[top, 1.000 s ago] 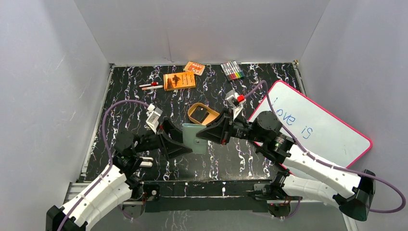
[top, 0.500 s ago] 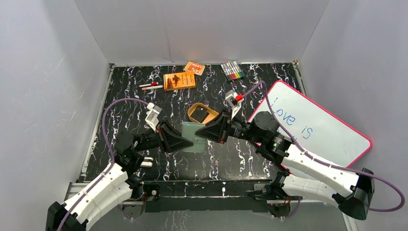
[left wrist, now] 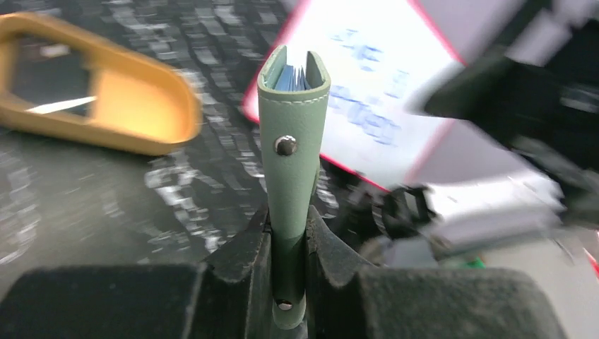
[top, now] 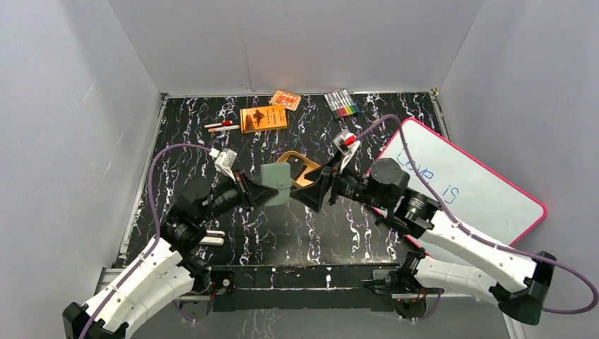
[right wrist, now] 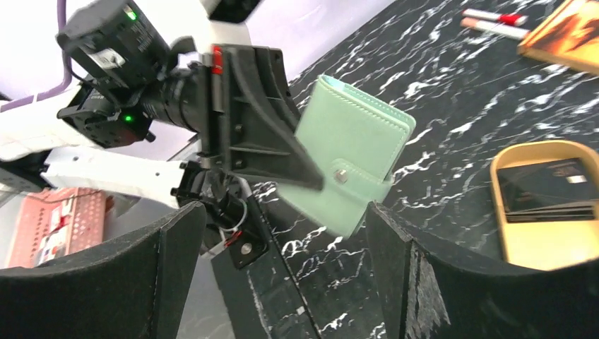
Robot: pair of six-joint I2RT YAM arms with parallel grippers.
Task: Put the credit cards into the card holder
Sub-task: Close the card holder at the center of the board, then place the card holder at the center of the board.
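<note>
Left arm (top: pixel 152 272), right arm (top: pixel 466 240): white shells, black joints. 1 purple cable (top: pixel 180 146) each. Left gripper (left wrist: pixel 288 240): black, wedge-shaped; green LED (right wrist: pixel 130 14) on wrist.

I see the card holder (left wrist: pixel 291 162) as muted sage green with a silver snap (pale blue inside the fold). The table (top: pixel 318 233) is black, veined white and purple. The tin (right wrist: pixel 544 244) is golden, and the credit cards (right wrist: pixel 547 185) in it are dark grey. The whiteboard (top: pixel 480 191) is white, pink-framed, with blue writing; the booklet (top: pixel 263 119) is orange.
</note>
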